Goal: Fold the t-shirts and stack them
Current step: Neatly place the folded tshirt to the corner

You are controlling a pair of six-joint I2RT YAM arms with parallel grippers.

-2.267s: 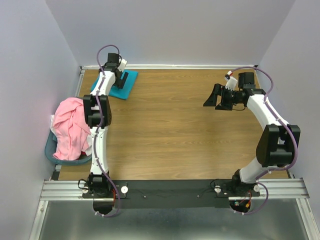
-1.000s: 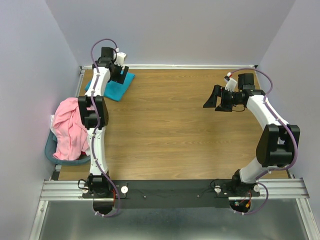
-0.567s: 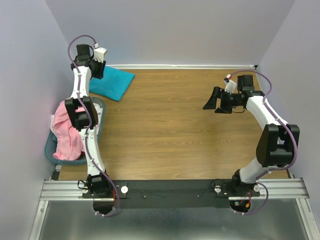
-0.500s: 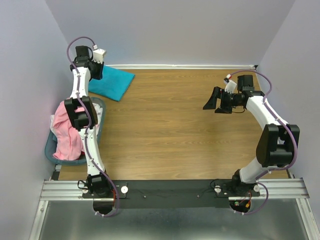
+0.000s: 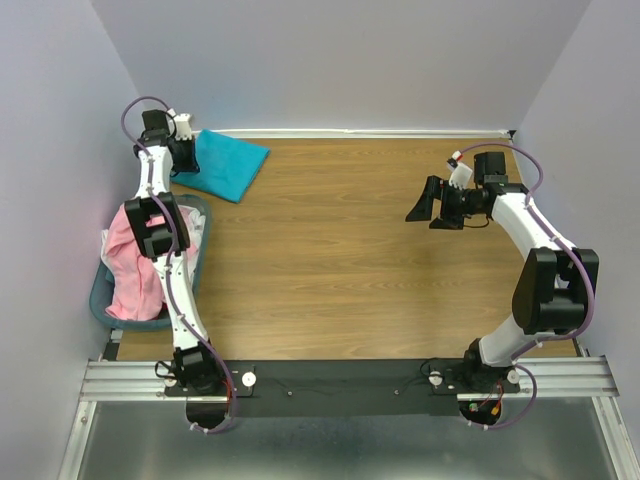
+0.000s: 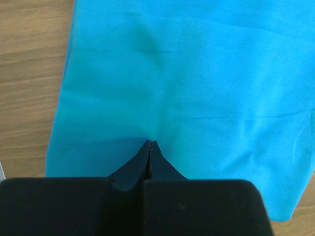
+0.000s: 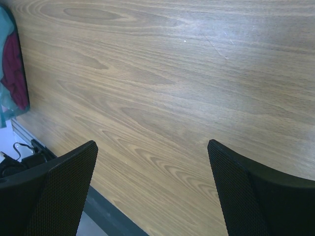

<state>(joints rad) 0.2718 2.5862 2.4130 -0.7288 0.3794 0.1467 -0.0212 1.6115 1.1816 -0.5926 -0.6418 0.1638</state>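
A folded teal t-shirt (image 5: pixel 230 166) lies flat at the table's far left corner and fills most of the left wrist view (image 6: pixel 197 83). My left gripper (image 5: pixel 184 151) hovers over its left edge, and the two fingertips (image 6: pixel 150 143) meet with no cloth seen between them. A crumpled pink t-shirt (image 5: pixel 131 265) hangs over the blue-grey basket (image 5: pixel 196 214) at the left side. My right gripper (image 5: pixel 424 203) floats over bare wood at the right, wide open and empty (image 7: pixel 151 147).
Bare wooden tabletop (image 5: pixel 340 250) spans the middle. Walls close in the far edge and both sides. The black rail (image 5: pixel 340 380) with the arm bases runs along the near edge. The basket and pink cloth show at the left edge of the right wrist view (image 7: pixel 12 69).
My left arm has swung left from the middle of the teal t-shirt to its left edge, and its jaws have closed. The right arm has stayed put.
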